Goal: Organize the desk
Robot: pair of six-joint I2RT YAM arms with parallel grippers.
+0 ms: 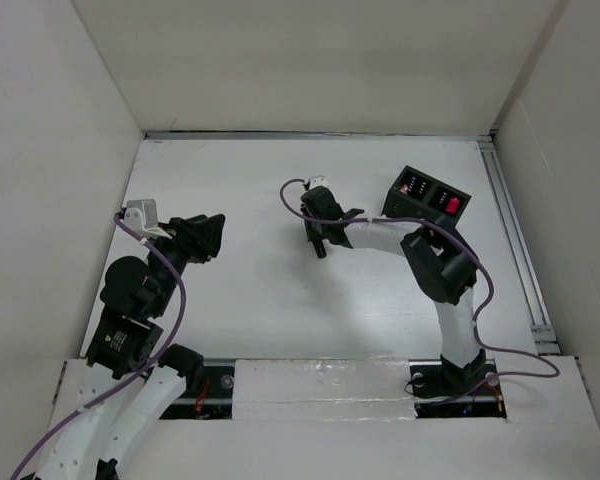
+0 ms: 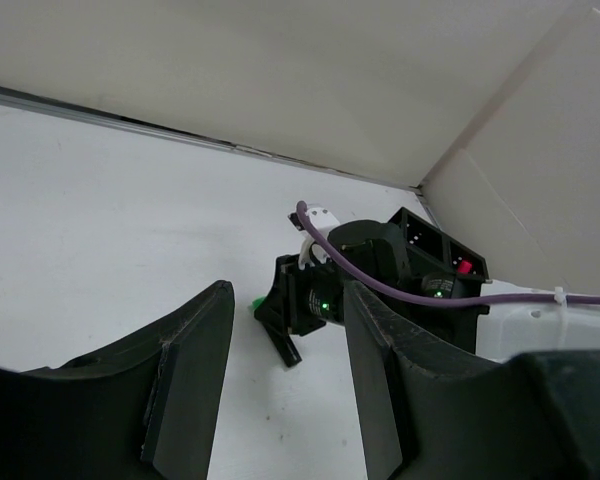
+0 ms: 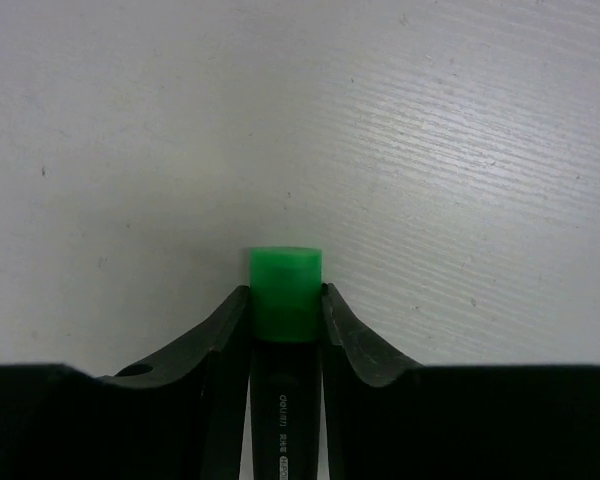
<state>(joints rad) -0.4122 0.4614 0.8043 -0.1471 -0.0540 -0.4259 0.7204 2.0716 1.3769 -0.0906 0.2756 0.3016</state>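
Overhead and wrist views of the desk (image 1: 260, 310), a matte white tabletop enclosed by white wall panels, on which everything else in the scene stands. The landmark is the black box (image 1: 427, 195), a small two-compartment container that sits near the far right corner of the desk, just inside the metal rail (image 1: 515, 240) that runs along its right edge. Each compartment holds small red items (image 1: 451, 204) (too small here to identify). The right gripper (image 3: 285, 300) lies to the left of the box, near it but apart from it, and points down at the tabletop. Its two fingers press against opposite sides of a marker (image 3: 285, 420) with a dark barrel, and the green cap (image 3: 285, 275) juts out just beyond the fingertips. Whether the marker touches the surface cannot be told. The left gripper (image 1: 216, 238) is well to the left of the box, farther from it than the right gripper, and faces toward the box. Its jaws stand apart with nothing between them; through the gap, the left wrist view shows the right gripper and the box behind it.
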